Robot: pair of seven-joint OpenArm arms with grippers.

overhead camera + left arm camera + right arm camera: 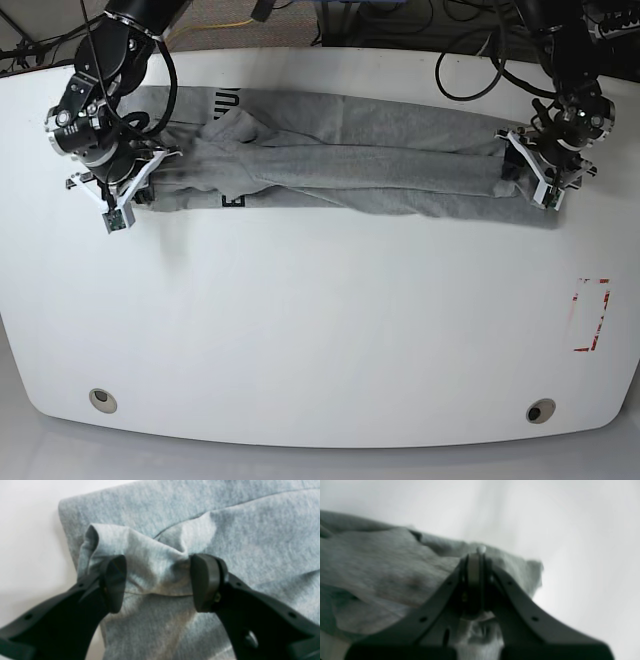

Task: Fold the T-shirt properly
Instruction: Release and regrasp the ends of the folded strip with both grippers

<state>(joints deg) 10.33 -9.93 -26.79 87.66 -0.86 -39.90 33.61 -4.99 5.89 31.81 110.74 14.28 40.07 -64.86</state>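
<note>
The heather-grey T-shirt (350,165) lies as a long folded band across the far half of the white table (320,320), with black lettering showing near its left end. My left gripper (540,172) sits at the band's left end. In the left wrist view its jaws stand apart around a bunched fold of the T-shirt (250,542), and the cloth lies loose between the pads of the left gripper (160,582). My right gripper (135,185) is at the band's right end. In the right wrist view the right gripper (475,565) is shut on an edge of the T-shirt (382,567).
A red-and-white marked rectangle (592,315) sits near the table's right edge. Two round grommets (100,400) (540,411) are set near the front edge. Cables (470,60) run behind the table's far edge.
</note>
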